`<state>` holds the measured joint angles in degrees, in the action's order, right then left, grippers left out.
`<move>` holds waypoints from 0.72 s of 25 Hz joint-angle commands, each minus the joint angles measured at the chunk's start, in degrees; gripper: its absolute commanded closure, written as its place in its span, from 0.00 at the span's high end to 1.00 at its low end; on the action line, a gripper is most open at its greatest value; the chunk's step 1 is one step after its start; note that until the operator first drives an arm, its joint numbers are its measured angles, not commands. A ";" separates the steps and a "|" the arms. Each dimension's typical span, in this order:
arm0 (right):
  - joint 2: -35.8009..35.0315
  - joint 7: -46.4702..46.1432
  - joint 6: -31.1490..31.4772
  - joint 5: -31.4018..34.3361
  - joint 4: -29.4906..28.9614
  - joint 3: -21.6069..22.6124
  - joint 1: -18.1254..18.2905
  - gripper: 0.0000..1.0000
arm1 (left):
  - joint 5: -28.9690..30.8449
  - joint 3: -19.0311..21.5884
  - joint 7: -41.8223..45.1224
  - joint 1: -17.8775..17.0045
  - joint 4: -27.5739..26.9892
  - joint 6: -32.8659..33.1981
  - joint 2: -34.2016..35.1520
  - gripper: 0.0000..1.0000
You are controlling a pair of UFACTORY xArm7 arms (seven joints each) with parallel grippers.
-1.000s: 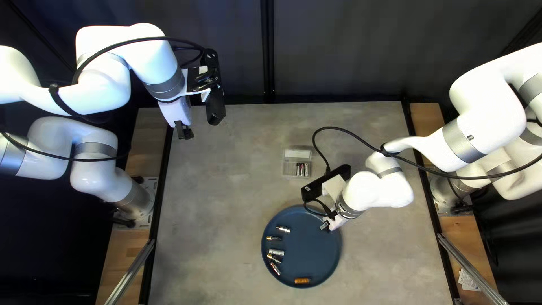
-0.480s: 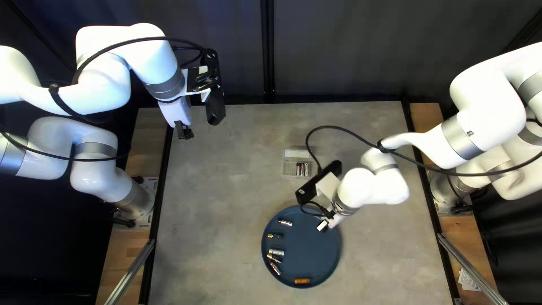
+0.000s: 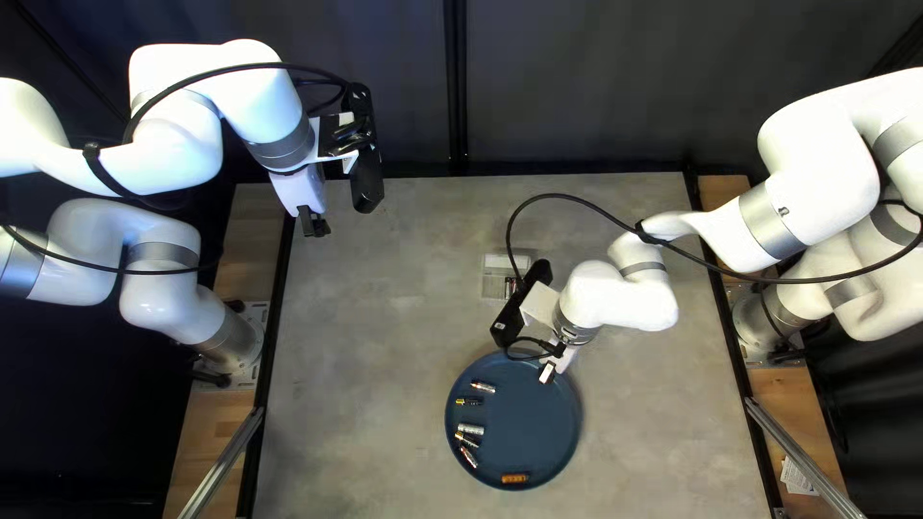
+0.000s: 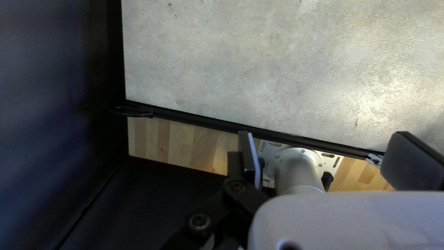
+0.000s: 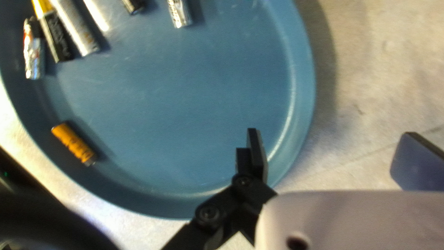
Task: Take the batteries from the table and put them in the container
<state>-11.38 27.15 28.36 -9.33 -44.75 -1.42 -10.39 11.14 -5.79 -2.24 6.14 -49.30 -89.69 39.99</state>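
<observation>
The batteries lie in a round blue plate with a raised rim (image 3: 527, 423), on the grey table (image 3: 365, 384) in the lower middle of the top left view. A silver battery with a coppery end (image 3: 484, 387) is topmost there, with a black battery with a yellow end (image 3: 468, 401) near it. Below come a thick silver cylindrical battery (image 3: 471, 430), a black battery with a gold end (image 3: 466, 440) and a slim silver-and-red battery (image 3: 468, 457), these three crowded together towards the plate's left side. An orange cylindrical battery (image 3: 514, 478) lies apart, near the rim.

The clear plastic container (image 3: 495, 281) sits on the table beyond the plate. The right arm's black camera housing (image 3: 517, 308) covers part of it from above; a slim battery (image 3: 510, 285) shows inside, beside the housing.

The right gripper (image 3: 546, 375) is over the plate's far edge, its fingers spread with nothing held. In the right wrist view, one finger overlaps the plate's rim, while the other appears against the table. A black cable (image 3: 577, 199) loops from the right arm past the container.

The left gripper (image 3: 314, 226) is at the table's far left corner, well apart from the plate, its fingers wide apart and empty. A wooden strip (image 4: 180, 141) and a pale metal base plate (image 4: 330, 162) show past it.
</observation>
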 commanded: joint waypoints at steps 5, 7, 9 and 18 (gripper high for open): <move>-3.46 -3.72 1.01 1.12 -3.36 -0.03 0.80 1.00 | 0.00 0.00 0.00 0.00 0.00 0.00 0.00 1.00; -4.11 -4.00 1.55 1.53 -4.12 -0.12 0.85 0.73 | 0.00 0.00 0.00 0.00 0.00 0.00 0.00 1.00; -4.52 -4.20 1.85 1.77 -4.49 -0.22 0.92 0.00 | 0.00 0.00 0.00 0.00 0.00 0.00 0.00 1.00; -4.64 -3.19 3.15 1.36 -5.19 -0.85 1.43 0.00 | 0.00 0.00 0.00 0.00 0.00 0.00 0.00 1.00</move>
<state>-16.31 23.19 31.28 -7.79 -50.09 -2.05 -8.96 11.14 -5.79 -2.24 6.14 -49.30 -89.69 39.99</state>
